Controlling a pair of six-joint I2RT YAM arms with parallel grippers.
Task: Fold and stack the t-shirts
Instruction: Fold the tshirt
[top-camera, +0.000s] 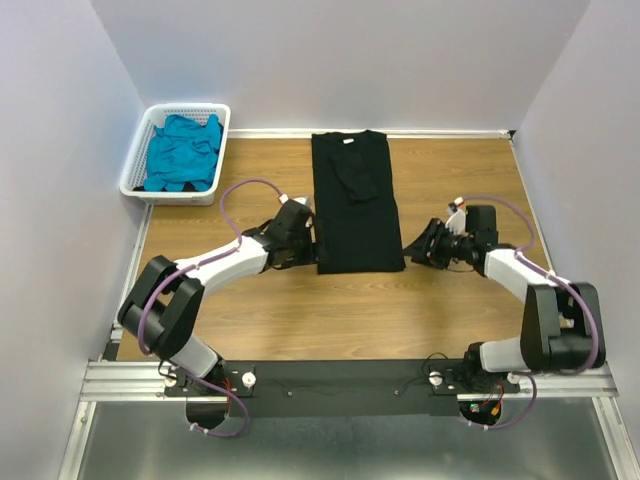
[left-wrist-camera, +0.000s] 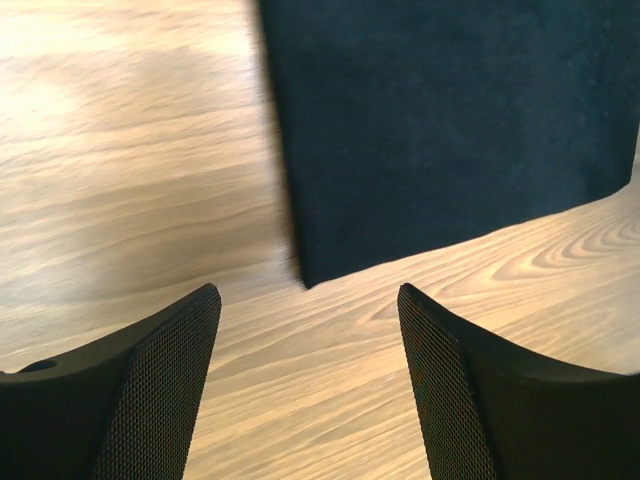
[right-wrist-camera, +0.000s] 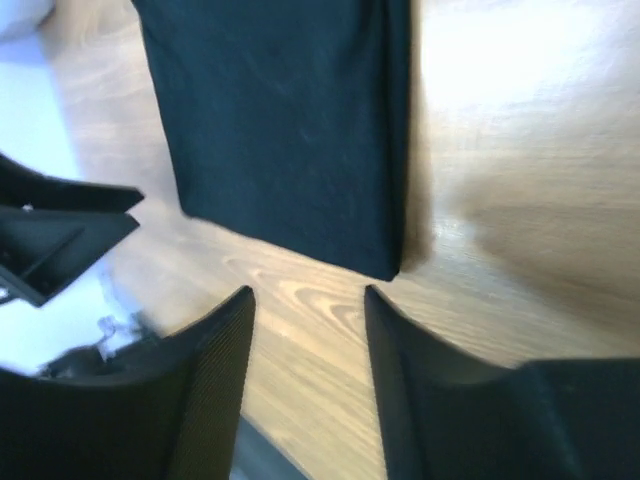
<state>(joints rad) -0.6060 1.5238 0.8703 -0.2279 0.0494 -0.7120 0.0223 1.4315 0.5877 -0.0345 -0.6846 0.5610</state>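
A black t-shirt (top-camera: 357, 205) lies folded into a long narrow strip down the middle of the wooden table, collar at the far end and one sleeve folded over its top. Its near left corner (left-wrist-camera: 310, 270) and near right corner (right-wrist-camera: 385, 262) show in the wrist views. My left gripper (top-camera: 312, 243) sits just left of the near left corner, open and empty (left-wrist-camera: 308, 330). Just right of the near right corner, my right gripper (top-camera: 415, 247) is also open with only bare wood between its fingers (right-wrist-camera: 308, 330). A teal-blue t-shirt (top-camera: 183, 152) lies crumpled in the basket.
A white slotted basket (top-camera: 140, 150) stands at the far left corner, partly over the table's left edge. Grey walls close in the back and both sides. The left arm (right-wrist-camera: 50, 230) shows in the right wrist view.
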